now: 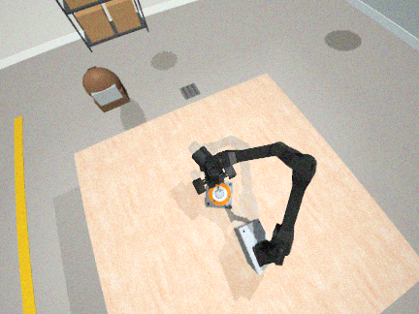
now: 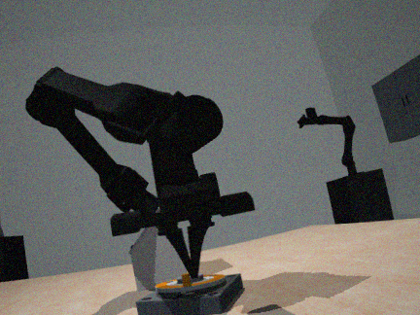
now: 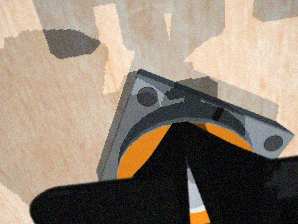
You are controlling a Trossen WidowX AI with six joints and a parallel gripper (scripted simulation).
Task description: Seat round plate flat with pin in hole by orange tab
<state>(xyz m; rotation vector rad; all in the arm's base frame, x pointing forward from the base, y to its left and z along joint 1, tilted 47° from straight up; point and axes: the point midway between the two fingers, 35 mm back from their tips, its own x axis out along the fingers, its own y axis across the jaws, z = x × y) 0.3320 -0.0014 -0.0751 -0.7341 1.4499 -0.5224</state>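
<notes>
- Top view: the arm (image 1: 296,189) reaches across the wooden table (image 1: 145,233) to the grey base (image 1: 229,200). The round plate (image 1: 219,195), orange-rimmed, lies on that base, with the gripper (image 1: 211,181) at its far edge.
- Exterior view: the fingers are pressed together with nothing between them, tips down on the plate beside the orange tab (image 2: 186,279).
- Wrist view: the dark fingers cover most of the plate; whether the pin sits in the hole cannot be told.
</notes>
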